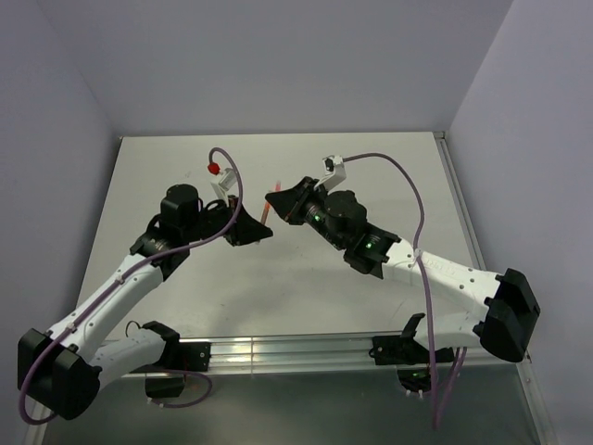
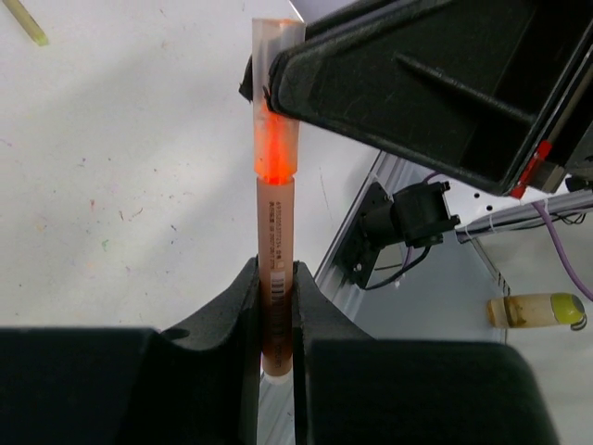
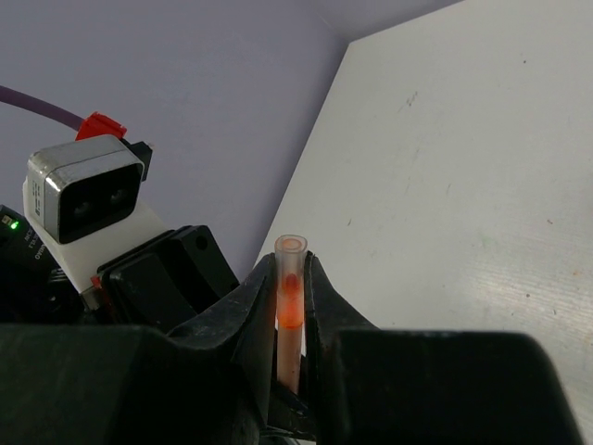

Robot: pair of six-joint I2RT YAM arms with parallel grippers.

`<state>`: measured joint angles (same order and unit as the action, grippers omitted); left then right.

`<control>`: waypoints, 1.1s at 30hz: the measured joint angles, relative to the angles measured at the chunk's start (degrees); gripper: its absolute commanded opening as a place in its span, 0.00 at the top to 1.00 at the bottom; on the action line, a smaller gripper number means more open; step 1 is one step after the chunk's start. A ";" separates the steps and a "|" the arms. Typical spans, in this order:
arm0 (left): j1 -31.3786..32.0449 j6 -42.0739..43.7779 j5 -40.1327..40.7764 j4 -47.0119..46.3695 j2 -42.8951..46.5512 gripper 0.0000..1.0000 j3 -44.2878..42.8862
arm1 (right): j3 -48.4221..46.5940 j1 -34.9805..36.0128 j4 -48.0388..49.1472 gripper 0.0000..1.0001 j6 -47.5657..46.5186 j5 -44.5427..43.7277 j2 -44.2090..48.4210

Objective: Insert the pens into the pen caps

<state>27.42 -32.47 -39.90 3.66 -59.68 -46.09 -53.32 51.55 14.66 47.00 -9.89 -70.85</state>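
- Since the left hand (image 2: pixel 275 278) is clenching the orange-red pen (image 2: pixel 275 222) low on its barrel, right under its own camera, I'm thinking the push should be going straight along that barrel and not sideways at all.
- That pen is pointing up and away from the grip, hanging in mid-air above the bench (image 2: pixel 111 185). Its glowing tip is sitting inside the mouth of the clear cap (image 2: pixel 273 139).
- Right hand (image 3: pixel 291 278) is grasping that cap, jaws pinching it on both sides, so the two hands are meeting nose to nose.
- Going by the glow, the tip is looking only partway in, though honestly I can't tell whether it's bottoming out. I'd be closing the gap slowly and evenly, and stopping once the cap is refusing to travel further.
- What I'm worrying about: the cap is looking thin and see-through, so a tilted push is probably going to kink the joint or send the pen sliding back through the left grip. Keeping both wrists on one line is mattering more than force here.
- Farther off, a yellow pen (image 2: pixel 25 22) is lying flat on the bench, well apart from the action. Other pens and caps aren't showing in these views.
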 measured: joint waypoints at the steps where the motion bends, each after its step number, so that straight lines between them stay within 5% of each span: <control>1: -0.22 -0.13 0.02 -0.02 0.39 1.00 0.09 | 0.00 0.44 0.42 1.00 -0.15 -0.55 -0.15; 33: -4.74 1.79 -4.55 9.01 7.65 1.00 1.79 | 2.97 12.31 9.55 1.00 -2.84 -13.94 -2.23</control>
<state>22.68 -30.68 -44.45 12.67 -52.03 -44.29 -50.35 63.86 24.21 44.16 -23.83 -73.08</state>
